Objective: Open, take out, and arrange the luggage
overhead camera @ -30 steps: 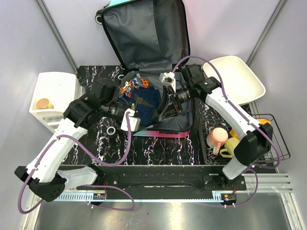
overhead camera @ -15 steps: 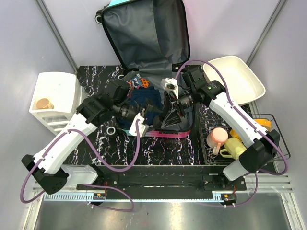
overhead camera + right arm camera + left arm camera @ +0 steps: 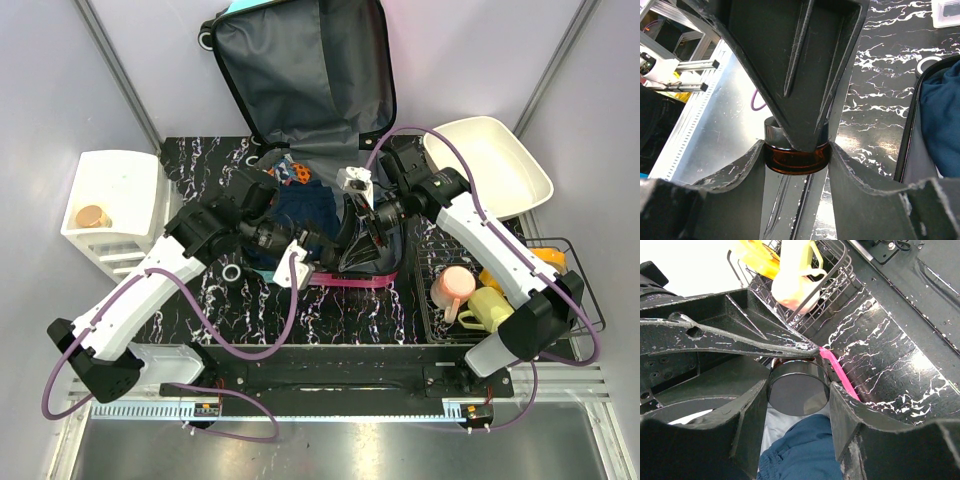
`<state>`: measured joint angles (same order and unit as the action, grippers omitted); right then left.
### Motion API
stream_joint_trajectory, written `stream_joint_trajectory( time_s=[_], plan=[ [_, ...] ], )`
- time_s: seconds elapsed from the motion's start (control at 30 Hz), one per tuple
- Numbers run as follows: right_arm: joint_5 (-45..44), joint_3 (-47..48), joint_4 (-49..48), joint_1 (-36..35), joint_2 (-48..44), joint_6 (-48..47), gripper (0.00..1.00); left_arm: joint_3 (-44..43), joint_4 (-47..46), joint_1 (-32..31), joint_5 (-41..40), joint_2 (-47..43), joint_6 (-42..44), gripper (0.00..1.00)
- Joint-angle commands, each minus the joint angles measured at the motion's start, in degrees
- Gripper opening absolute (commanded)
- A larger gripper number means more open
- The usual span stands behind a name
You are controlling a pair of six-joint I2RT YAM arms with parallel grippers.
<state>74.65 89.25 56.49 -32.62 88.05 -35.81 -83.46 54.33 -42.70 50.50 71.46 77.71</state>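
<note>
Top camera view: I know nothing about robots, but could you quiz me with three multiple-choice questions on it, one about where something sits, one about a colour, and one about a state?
1. Where is the white tub? A) to the right of the luggage B) inside it C) on top of its lid
2. What colour is the lining of the luggage? A) red B) dark grey C) yellow
3. The luggage is: A) zipped shut B) open, lid raised C) upside down

Answers: 1 A, the tub sits beside the case, on its right. 2 B, the raised lid shows dark grey fabric. 3 B, the lid stands up at the back and clothes show in the base.
</note>
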Motion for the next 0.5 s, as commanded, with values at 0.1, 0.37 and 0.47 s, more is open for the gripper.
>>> stream_joint_trajectory(
  time_s=[0.1, 0.37, 0.47],
  plan=[
    [1.2, 2.7, 0.3, -0.3, -0.1, -1.0, 0.42, -1.2, -3.3, -1.1, -0.6, -0.6, -2.3, 0.28],
    [-11.1, 4.2, -8.9, 3.9, -0.7, 7.4, 1.00, -2.1, -3.8, 1.6, -6.6, -3.8, -23.2, 0.08],
    [-11.2, 1.6, -22.0, 10.7, -1.6, 19.0, 1.00, -2.8, -3.7, 5.9, -9.9, -5.9, -31.1, 0.07]
  ],
)
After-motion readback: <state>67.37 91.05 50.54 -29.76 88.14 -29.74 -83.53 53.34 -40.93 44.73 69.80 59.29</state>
